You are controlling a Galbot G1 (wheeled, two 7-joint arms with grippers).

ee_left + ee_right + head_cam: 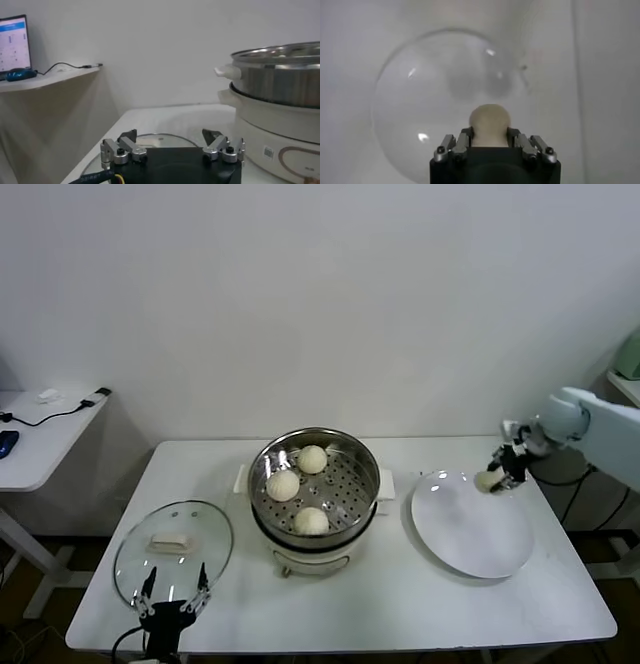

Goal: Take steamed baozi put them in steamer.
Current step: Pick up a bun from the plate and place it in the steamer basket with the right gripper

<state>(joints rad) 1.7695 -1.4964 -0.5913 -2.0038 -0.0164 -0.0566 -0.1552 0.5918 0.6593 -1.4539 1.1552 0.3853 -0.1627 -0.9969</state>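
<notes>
- The right hand (497, 474) hangs above the far right rim of the white plate (470, 529), at the right end of the counter (400, 604).
- Its fingers are closed on one steamed baozi (490, 122); in the right wrist view the bun sits squeezed between the two fingertips, its rounded top poking out past them.
- In the head view this held bun (487, 480) shows as a pale ball at the hand's tip, just over the plate's edge; whether it touches the plate cannot be told.
- Three other baozi lie on the perforated tray inside the steamer (358, 506): one at the far side (312, 459), one toward the left (283, 485), one at the near side (311, 521).
- The steamer stands in the middle of the counter, to the left of the plate and well apart from the right hand.
- The left hand (174, 592) rests low at the near left edge of the counter, its fingers spread wide and holding nothing, over the near rim of the glass lid (160, 564) that lies flat beside the steamer.
</notes>
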